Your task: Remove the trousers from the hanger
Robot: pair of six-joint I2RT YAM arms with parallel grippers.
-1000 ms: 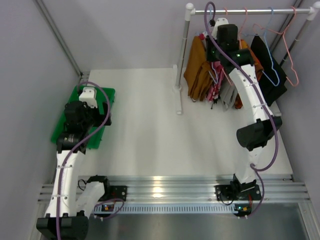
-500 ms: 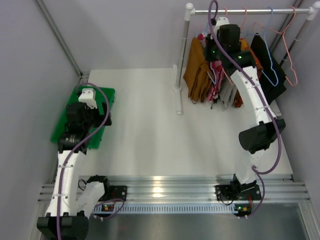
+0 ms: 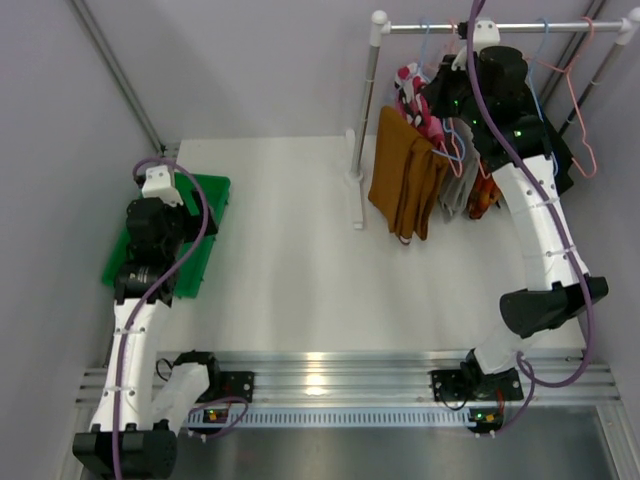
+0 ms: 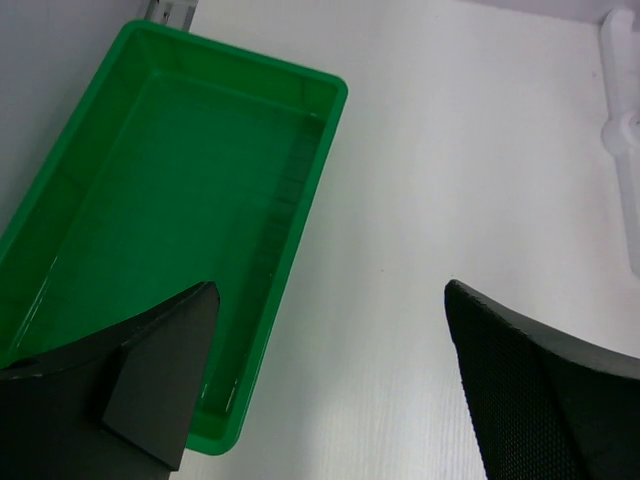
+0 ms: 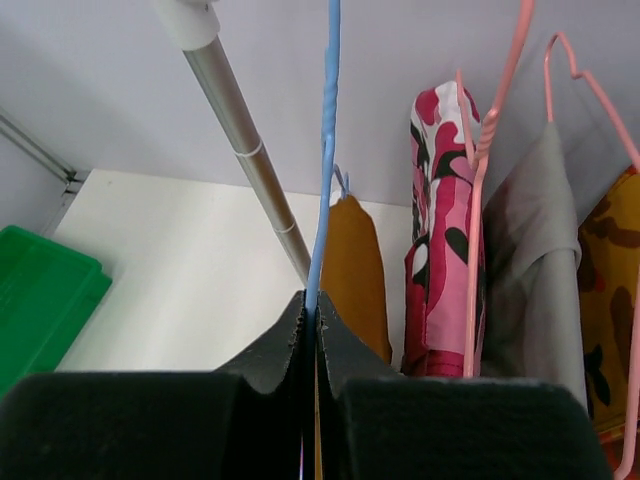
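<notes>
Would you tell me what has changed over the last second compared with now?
The right gripper reached farther back toward the rail and is shut on the blue hanger. The mustard-brown trousers shifted nearer in the top view, the pink floral trousers farther back. The left gripper edged slightly back-left, open above the green bin, which stayed put.

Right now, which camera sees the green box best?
The left wrist view: the green box fills its left side, and you look straight into it. In the top view the left arm covers much of it. The right wrist view catches only one corner at the lower left.
</notes>
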